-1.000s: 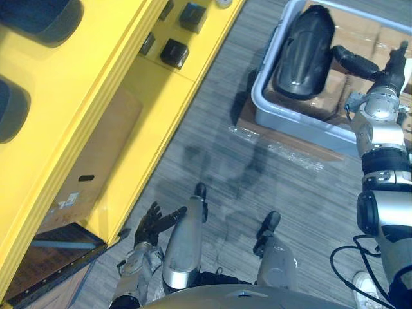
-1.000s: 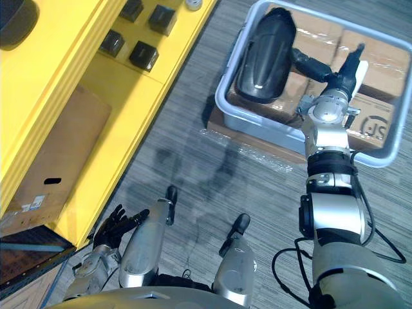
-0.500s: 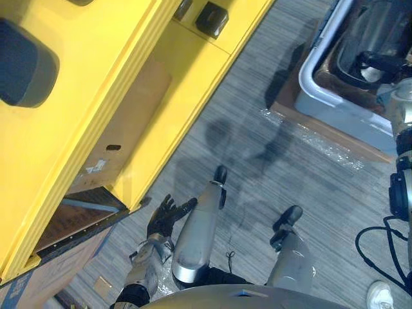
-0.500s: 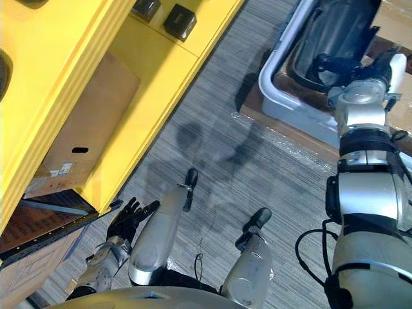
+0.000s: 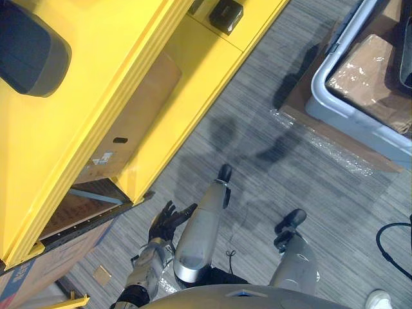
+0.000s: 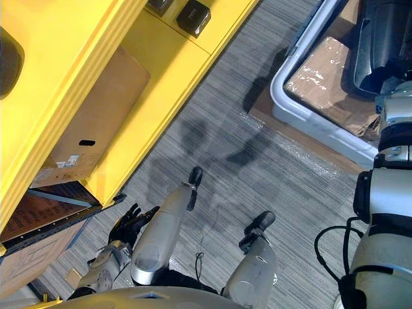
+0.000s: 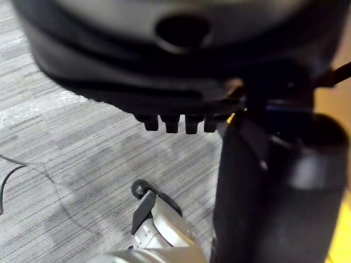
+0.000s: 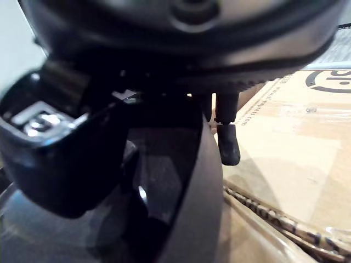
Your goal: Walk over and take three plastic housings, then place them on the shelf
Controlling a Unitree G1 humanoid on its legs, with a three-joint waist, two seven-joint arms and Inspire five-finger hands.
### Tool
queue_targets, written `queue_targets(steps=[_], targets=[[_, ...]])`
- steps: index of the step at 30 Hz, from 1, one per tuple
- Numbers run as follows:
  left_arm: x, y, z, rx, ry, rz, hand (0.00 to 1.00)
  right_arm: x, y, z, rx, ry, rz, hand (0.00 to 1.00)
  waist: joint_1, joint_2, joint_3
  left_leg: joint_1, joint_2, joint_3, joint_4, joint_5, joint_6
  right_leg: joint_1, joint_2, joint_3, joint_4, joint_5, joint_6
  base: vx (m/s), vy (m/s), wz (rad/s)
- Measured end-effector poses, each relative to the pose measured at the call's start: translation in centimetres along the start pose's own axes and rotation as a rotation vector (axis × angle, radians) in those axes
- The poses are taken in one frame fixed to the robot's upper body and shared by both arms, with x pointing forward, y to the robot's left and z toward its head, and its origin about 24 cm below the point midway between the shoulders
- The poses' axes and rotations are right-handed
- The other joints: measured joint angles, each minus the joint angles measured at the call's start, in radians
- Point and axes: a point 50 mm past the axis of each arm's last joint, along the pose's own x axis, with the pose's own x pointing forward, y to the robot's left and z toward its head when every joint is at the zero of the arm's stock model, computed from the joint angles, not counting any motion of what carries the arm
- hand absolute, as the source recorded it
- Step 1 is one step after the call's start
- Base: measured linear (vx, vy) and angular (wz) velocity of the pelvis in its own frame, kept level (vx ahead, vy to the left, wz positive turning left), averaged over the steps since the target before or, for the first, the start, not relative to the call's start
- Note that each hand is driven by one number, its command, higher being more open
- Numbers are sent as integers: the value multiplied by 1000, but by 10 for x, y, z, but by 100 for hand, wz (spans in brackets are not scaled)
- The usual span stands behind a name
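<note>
**Securing the housing in the bin**

The biggest thing before us is the yellow shelf (image 5: 84,96), running along our left. One dark housing (image 5: 29,48) already lies on its top level, and a flat cardboard box (image 5: 138,112) lies on the lower one. To our right sits the grey bin (image 6: 309,122), with wrapped cardboard boxes (image 5: 367,64) inside it. A second plastic housing (image 6: 386,32) lies on top of those boxes at the bin's far side.

Our right hand (image 8: 164,38) is down in the bin, right against that housing's glossy curved shell. It is clenching on the shell, not only resting against it. Our left hand (image 5: 164,222) hangs low near the foot of the shelf, released and empty, with its fingers loosely spread. Smallest of all are the small black boxes (image 5: 225,14) on the shelf's lower level.

We judge the step in hand to be the pick from the bin. The shell looks smooth and rounded, so we should take hold at its rim, not on the crown, where a grip would likely slide. We should lift it straight up until it clears the bin wall, and only then turn toward the shelf. The free left hand can steady the long shell. On the shelf, we should aim for bare yellow beside the housing already there.
</note>
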Motion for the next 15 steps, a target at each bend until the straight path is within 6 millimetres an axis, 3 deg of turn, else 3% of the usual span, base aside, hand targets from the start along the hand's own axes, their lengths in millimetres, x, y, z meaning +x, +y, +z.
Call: queue_targets(steps=[5,9,15], targets=[[0,-2,-3,11,24,0,100,0,6,-3,-57,-6,22,0,-3,18,-13,26,3,3,-12,2,-3,17,-1,1,2,-5,0,-5,-14,-1],[0,-2,-3,17,26,2,100,0,13,-7,-88,-54,27,0,-6,18,-13,47,10,4,-19,4,-7,34,0,0,2,-6,-1,-20,-28,-1],[-1,4,0,31,13,16,100,-9,40,-1,-177,-195,36,0,-43,5,-7,84,25,13,-25,5,-8,65,11,4,-3,-6,-2,-25,-18,-4]])
